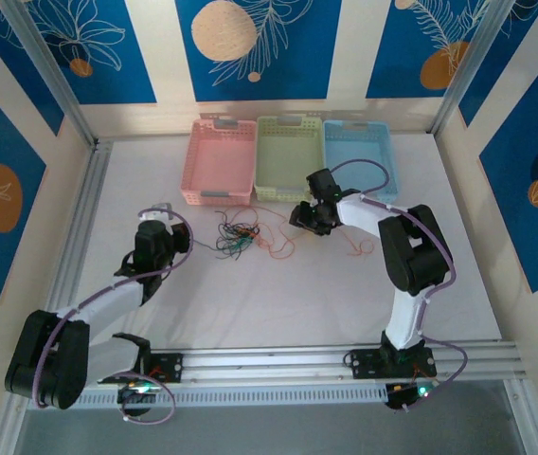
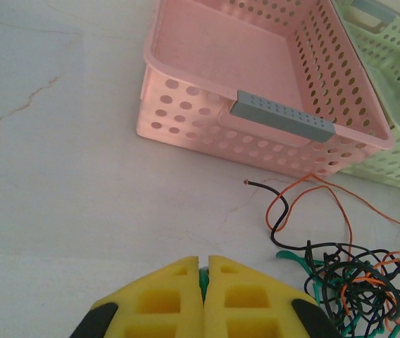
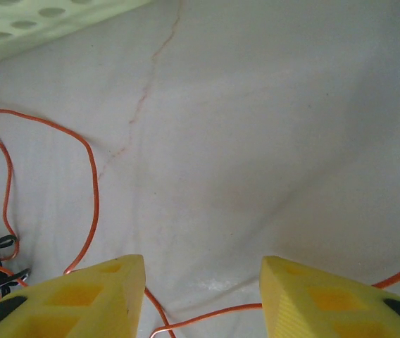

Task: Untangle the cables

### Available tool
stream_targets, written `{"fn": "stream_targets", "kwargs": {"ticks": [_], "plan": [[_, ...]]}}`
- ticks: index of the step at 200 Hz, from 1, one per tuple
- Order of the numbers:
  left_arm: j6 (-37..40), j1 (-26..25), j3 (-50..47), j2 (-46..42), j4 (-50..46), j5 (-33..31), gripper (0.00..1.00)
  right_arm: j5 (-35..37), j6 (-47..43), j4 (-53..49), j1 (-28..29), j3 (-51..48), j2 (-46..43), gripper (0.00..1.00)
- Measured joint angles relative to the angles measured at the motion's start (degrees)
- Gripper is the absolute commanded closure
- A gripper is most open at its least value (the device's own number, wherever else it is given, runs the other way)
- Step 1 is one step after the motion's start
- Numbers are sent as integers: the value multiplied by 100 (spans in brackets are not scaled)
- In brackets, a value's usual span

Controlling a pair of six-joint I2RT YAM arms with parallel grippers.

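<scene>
The cables lie as a small black, green and orange clump (image 1: 236, 237) (image 2: 358, 282) on the white table, in front of the pink basket. A black end (image 2: 260, 185) sticks out towards that basket. My left gripper (image 1: 167, 229) (image 2: 203, 266) stands left of the clump, shut on a green cable (image 2: 203, 281) that shows in the slit between its yellow fingers. My right gripper (image 1: 301, 222) (image 3: 203, 282) is right of the clump, open, low over the table. A loose orange cable (image 3: 215, 315) (image 1: 278, 248) runs across the gap between its fingers, untouched.
Three empty baskets stand in a row at the back: pink (image 1: 220, 161) (image 2: 256, 63), green (image 1: 288, 156) and blue (image 1: 359, 156). Another orange strand (image 1: 356, 248) lies under the right arm. Aluminium rails edge the table at the left and front.
</scene>
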Motion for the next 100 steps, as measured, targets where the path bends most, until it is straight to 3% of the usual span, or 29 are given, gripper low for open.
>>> {"fn": "stream_targets", "kwargs": {"ticks": [49,100], "plan": [[0,0,0,15,0,11,100,376,-125,-352,170,2,-706,50],[0,0,0,15,0,11,100,319,-15,-669,131,-85,-1259,50]]}}
